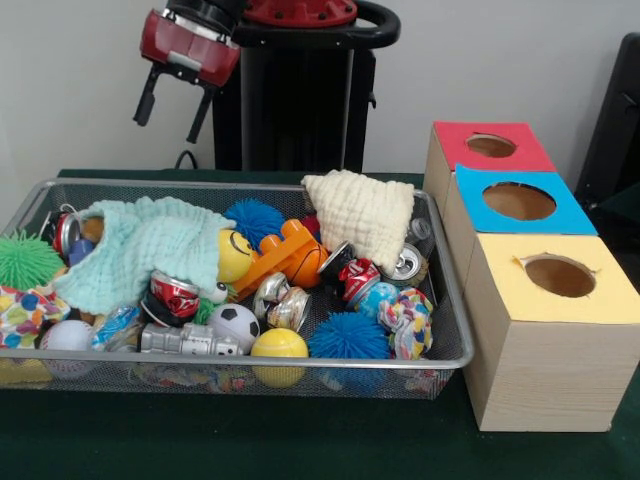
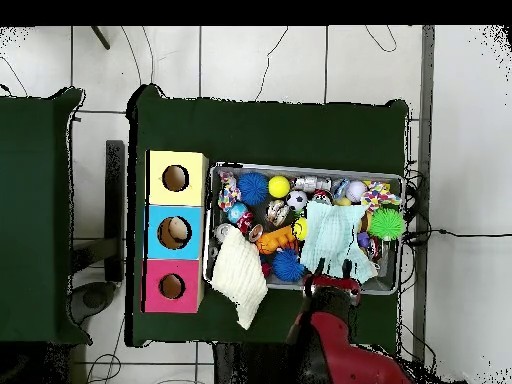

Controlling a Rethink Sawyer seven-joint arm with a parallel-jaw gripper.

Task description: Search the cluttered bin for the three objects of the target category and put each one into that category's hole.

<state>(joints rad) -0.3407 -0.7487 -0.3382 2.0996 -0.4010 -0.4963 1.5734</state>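
The bin [image 1: 250,358] is a wide silver wire-mesh basket, also in the overhead view [image 2: 300,168]. It is full of balls, crushed cans and plush toys. A mint cloth [image 1: 140,250] covers its left part and a cream cloth [image 1: 360,210] hangs over its far rim. A soccer ball [image 1: 233,322], a yellow ball [image 1: 279,345], a blue spiky ball [image 1: 347,335] and a red can [image 1: 175,295] lie uncovered. My gripper [image 1: 172,115] hangs open and empty, high above the bin's far left corner. In the overhead view the gripper [image 2: 334,272] is over the mint cloth [image 2: 335,235].
Three wooden boxes with round holes stand in a row right of the bin: red top [image 1: 530,152], blue top [image 1: 470,185], yellow top [image 1: 500,290]. The robot's black pedestal [image 1: 295,100] stands behind the bin. A green spiky ball [image 1: 25,260] sits at the bin's left end.
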